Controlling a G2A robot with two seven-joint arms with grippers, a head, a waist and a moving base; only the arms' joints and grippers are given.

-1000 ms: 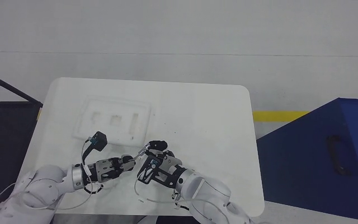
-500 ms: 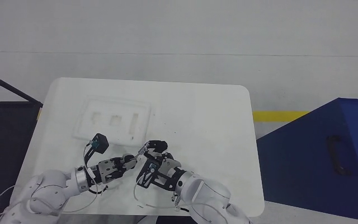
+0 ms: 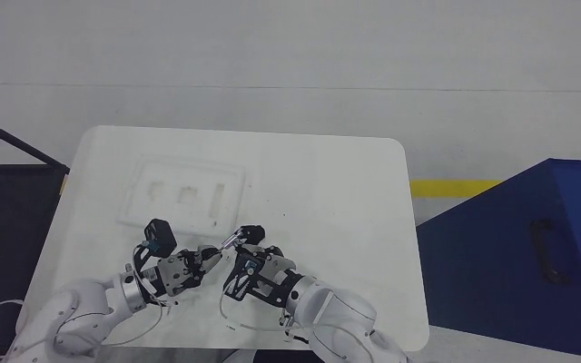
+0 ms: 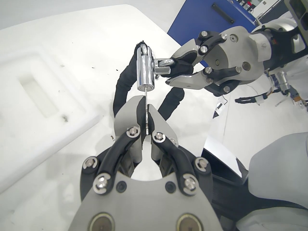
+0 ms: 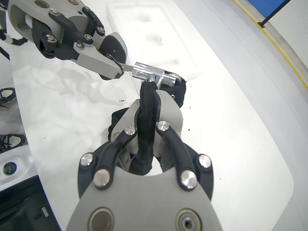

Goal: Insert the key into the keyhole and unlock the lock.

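Note:
The lock (image 4: 145, 69) is a chrome cylinder with a black sleeved cable loop (image 4: 124, 85), held up above the table. My right gripper (image 5: 149, 97) is shut on the cable just behind the cylinder (image 5: 146, 69). My left gripper (image 4: 146, 108) is shut on the flat metal key (image 4: 146, 102). The key's blade points straight at the keyhole, with its tip inside the cylinder's end. In the top view both grippers meet near the table's front, left gripper (image 3: 211, 256) facing right gripper (image 3: 238, 243). From the right wrist view, the key (image 5: 126, 67) bridges the left gripper (image 5: 115, 66) and the lock.
A white foam tray (image 3: 182, 192) with several shallow recesses lies on the white table (image 3: 345, 200) just beyond the grippers. A blue bin (image 3: 508, 245) stands off the table's right side. Small dark specks dot the tabletop.
The left arm's wrist has shifted slightly and both grippers have edged a little away from the table's front edge. Key and lock stay together.

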